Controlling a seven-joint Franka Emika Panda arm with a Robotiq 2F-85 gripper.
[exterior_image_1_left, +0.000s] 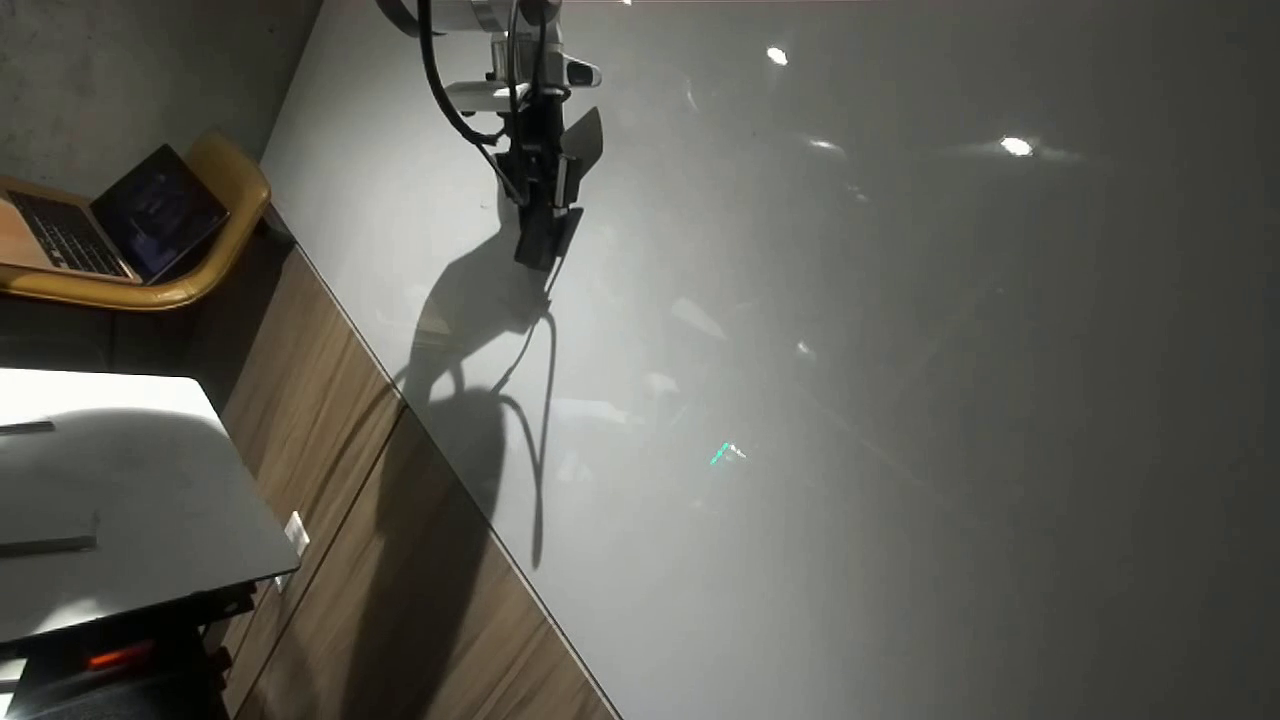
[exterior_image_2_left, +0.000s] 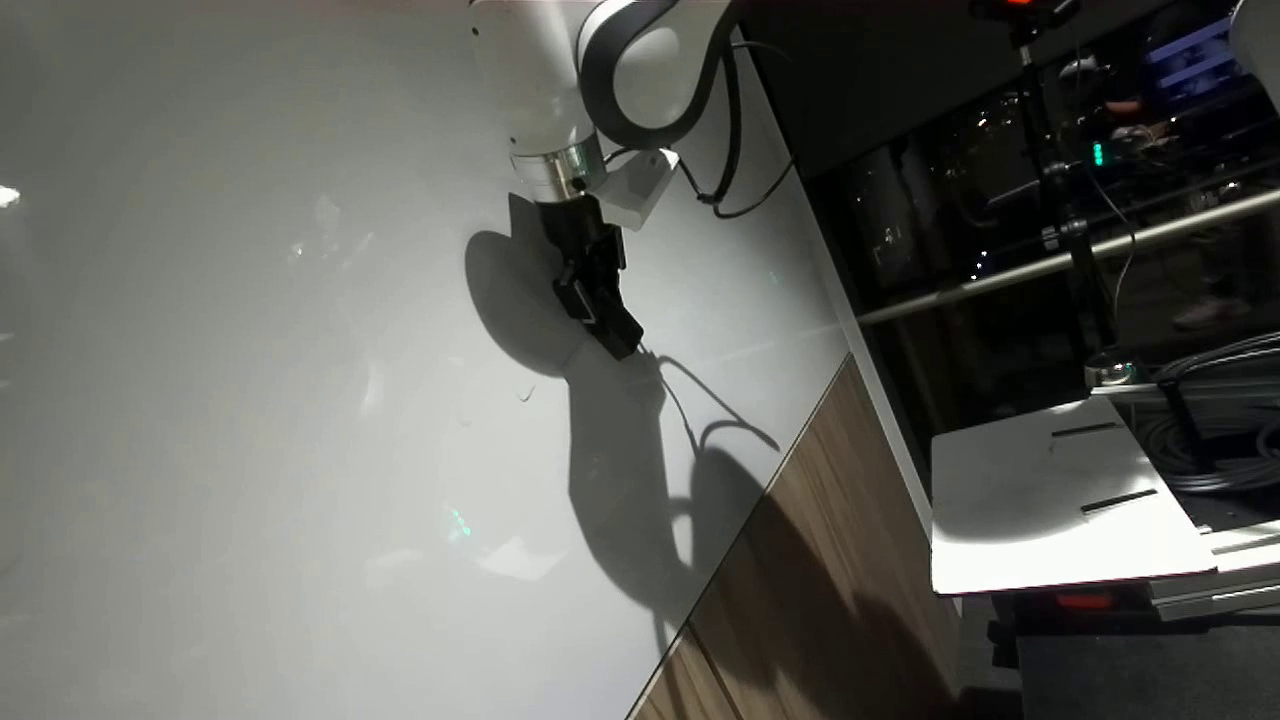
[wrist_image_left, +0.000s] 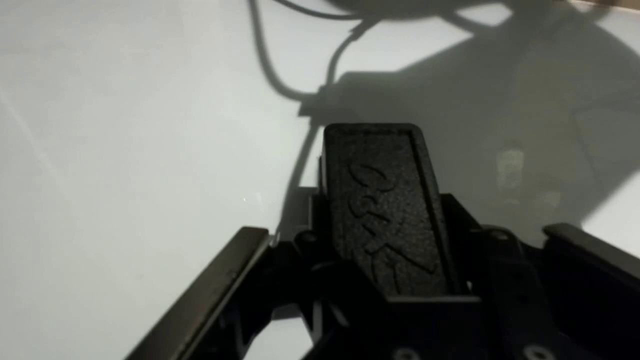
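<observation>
- Gripper (wrist_image_left: 385, 225): in the wrist view it enters from 6 o'clock, its jaws partly closed and pinching a black rectangular block (wrist_image_left: 382, 200) that lies directly between them.
- Block orientation: long axis from 12 to 6 o'clock, leaning slightly toward 11; the free end projects beyond the jaws. Only the wrist view resolves the grooved, illegible strokes on its face.
- Glossy white surface (exterior_image_1_left: 900, 400): behind the block; whether the two touch cannot be told.
- Arm's shadow (wrist_image_left: 500, 85): chiefly toward 1 o'clock from the block, wrist view.
- Hook-shaped mark (exterior_image_2_left: 526, 393): at 8 o'clock from the block in an exterior view; not made out in the wrist view.
- Wood-grain panel (exterior_image_2_left: 850, 500): borders the surface in both exterior views.
- Laptop (exterior_image_1_left: 160, 215) on a mustard chair (exterior_image_1_left: 245, 200): at 9 o'clock in an exterior view, absent from the wrist view.
</observation>
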